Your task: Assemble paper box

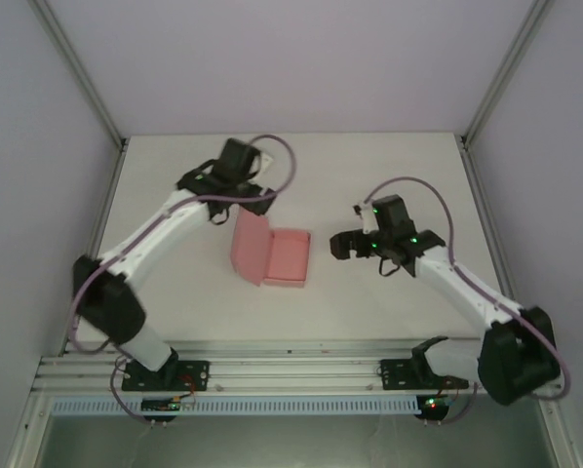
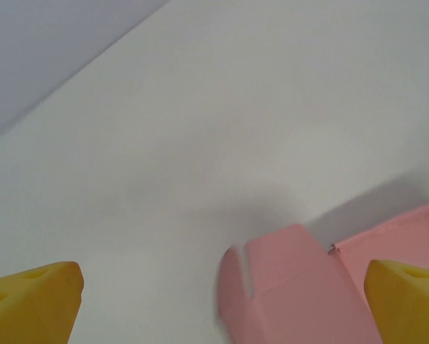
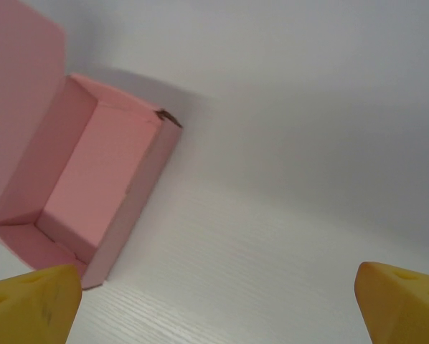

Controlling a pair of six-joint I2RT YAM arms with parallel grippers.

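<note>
The pink paper box (image 1: 286, 256) lies mid-table as a shallow folded tray, with its lid (image 1: 250, 245) raised along the left side. My left gripper (image 1: 238, 206) hovers just behind the lid, open. In the left wrist view the lid's tuck flap (image 2: 293, 283) sits low between the yellow fingertips (image 2: 36, 301), and nothing is held by the left gripper (image 2: 222, 304). My right gripper (image 1: 343, 245) stands open just right of the box, apart from it. The right wrist view looks into the box's hollow (image 3: 92, 179), with the lid (image 3: 21, 93) at upper left and the right gripper (image 3: 218, 304) holding nothing.
The white tabletop (image 1: 389, 175) has bare room on all sides of the box. Grey enclosure walls and metal corner posts (image 1: 82, 73) bound the table. An aluminium rail (image 1: 291, 370) carrying both arm bases runs along the near edge.
</note>
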